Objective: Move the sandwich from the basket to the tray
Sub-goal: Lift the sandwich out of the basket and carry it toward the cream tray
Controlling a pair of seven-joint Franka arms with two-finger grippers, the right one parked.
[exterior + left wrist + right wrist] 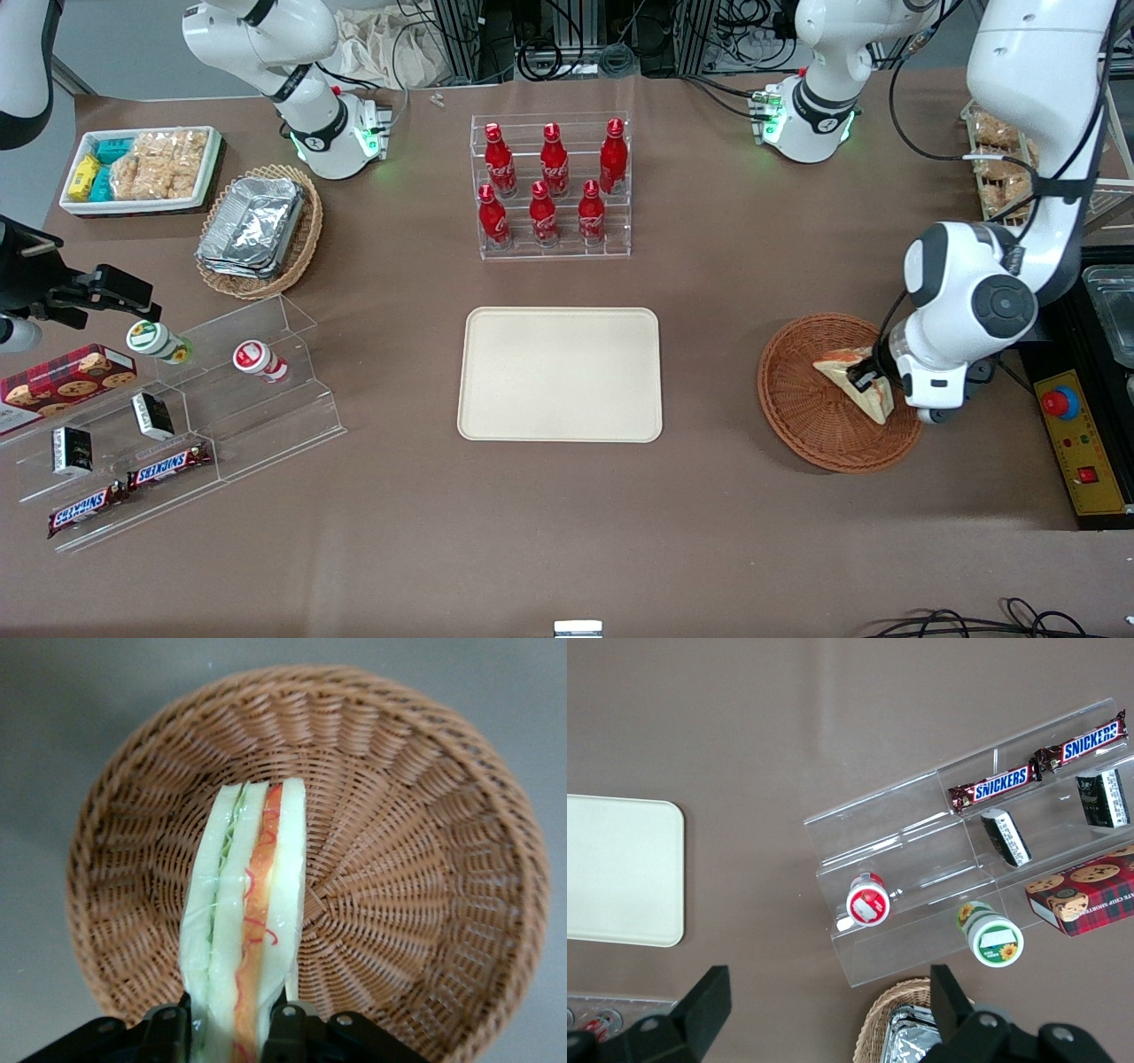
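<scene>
Grasping stage: left arm's gripper [232, 1028] clamps the triangular white-bread sandwich [248, 921] inside the round reddish-brown wicker basket [797, 403]. Next, likely lifting toward the cream rectangular tray [560, 372].

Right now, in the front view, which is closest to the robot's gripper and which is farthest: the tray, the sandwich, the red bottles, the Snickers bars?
The gripper is over the basket.
1. Sandwich: between the fingers.
2. Tray: mid-table.
3. Red bottles: in the clear rack above the tray.
4. Snickers bars: at the parked arm's end.
</scene>
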